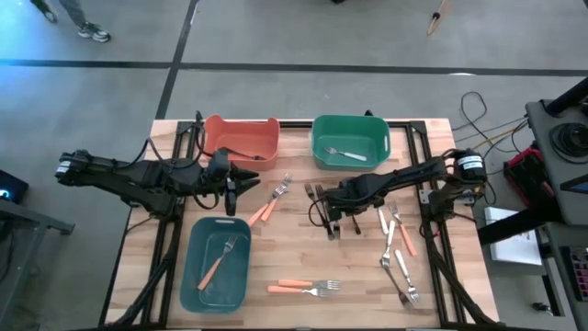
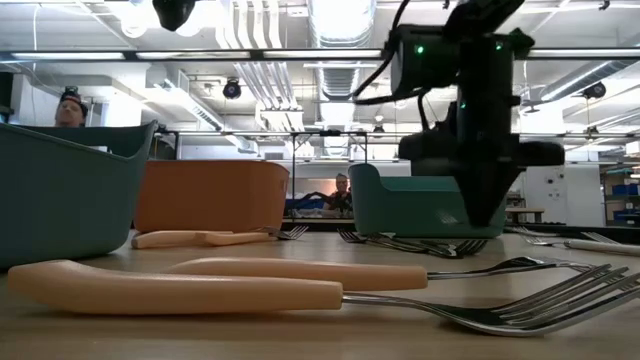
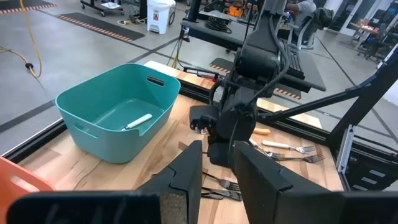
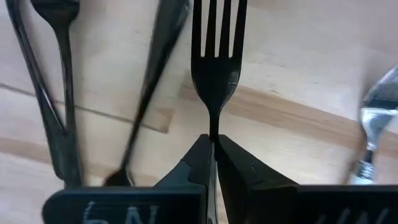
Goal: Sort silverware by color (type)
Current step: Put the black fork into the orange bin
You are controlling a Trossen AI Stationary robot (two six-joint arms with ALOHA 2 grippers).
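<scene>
Bins first: the orange plastic bin (image 1: 241, 136) holds one black utensil, the green plastic bin (image 1: 350, 141) one white-handled fork (image 1: 344, 154), the dark teal tray (image 1: 217, 263) an orange-handled fork (image 1: 220, 258). My right gripper (image 4: 214, 163), at the wooden table's (image 1: 303, 248) middle, is clamped on a black fork's (image 4: 216, 59) handle, tines pointing straight ahead. My left gripper (image 3: 214, 180) hovers partly open, empty, beside the orange bin.

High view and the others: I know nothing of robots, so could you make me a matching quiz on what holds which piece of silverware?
Holders:
1. green bin
2. blue bin
3. right end effector

Held:
A. black fork
B. white-handled utensil
C. orange-handled fork

Pairs: 1-B, 2-C, 3-A.
</scene>
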